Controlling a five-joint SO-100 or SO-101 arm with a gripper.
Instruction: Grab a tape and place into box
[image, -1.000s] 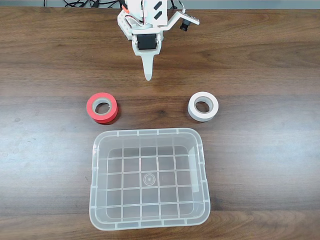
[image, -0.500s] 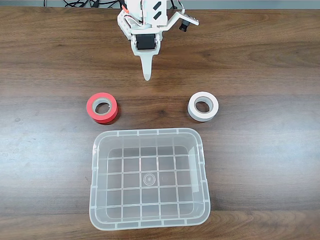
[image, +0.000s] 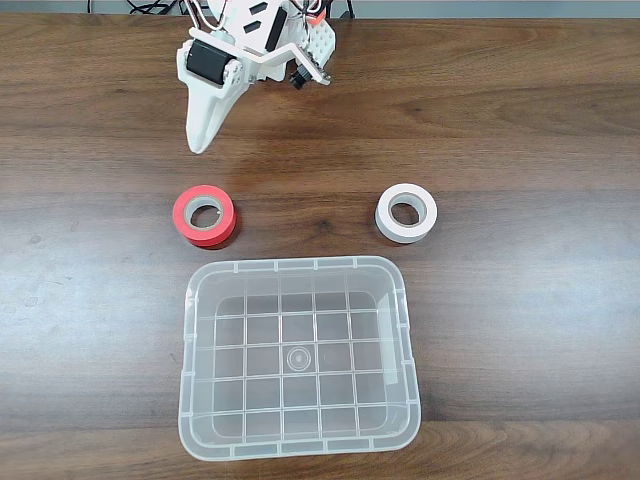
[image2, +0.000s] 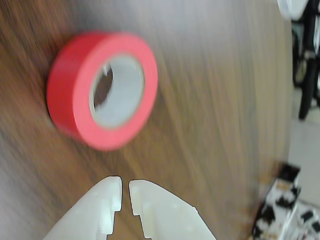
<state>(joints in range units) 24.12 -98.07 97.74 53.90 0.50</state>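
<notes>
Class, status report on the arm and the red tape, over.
Hand nearly shut, holding nothing, aimed at the red tape. Tape flat on table, outside the box. White roll off to the side, path clear.

Table (image: 520, 120): dark brown wood with long grain running left to right in the fixed view; the wrist view shows it blurred (image2: 210, 100)
White tape roll (image: 406, 213): lying flat on the table, hole upward; right of centre in the fixed view; apart from everything else on the surface
Cables (image: 150, 6): dark, bunched along the table's far edge at the top of the fixed view
Clutter (image2: 280, 210): black and white shapes past the table edge in the wrist view; too blurred to identify
</notes>
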